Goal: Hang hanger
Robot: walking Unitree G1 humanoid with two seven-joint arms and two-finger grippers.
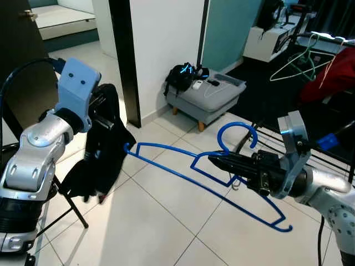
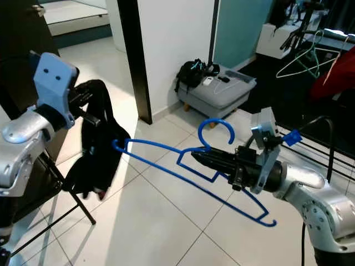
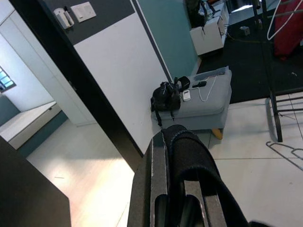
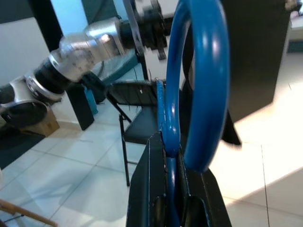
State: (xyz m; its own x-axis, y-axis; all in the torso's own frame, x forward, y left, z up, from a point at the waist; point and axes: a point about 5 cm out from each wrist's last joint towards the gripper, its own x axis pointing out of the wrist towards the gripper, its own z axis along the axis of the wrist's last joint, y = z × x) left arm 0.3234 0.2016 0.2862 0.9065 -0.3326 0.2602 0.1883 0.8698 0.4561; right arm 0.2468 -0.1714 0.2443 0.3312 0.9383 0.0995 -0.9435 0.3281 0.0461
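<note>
Over the tiled floor [image 1: 166, 221]: both my arms reach out, one thing in each.
Right gripper [image 1: 217, 160]: fingers clenched on the blue hanger [image 1: 183, 166] just under its hook, holding it upright in the air above the tiles.
Hanger's far tip: touching or just beside the black garment [image 1: 102, 149]; I cannot tell which.
Left gripper [image 3: 182, 156]: fingers pinched on a fold of that garment, which hangs down beside the folding chair [image 1: 64, 205].
By the white wall: grey footstool [image 1: 206, 98] with a black bag [image 1: 182, 75] on its corner.
</note>
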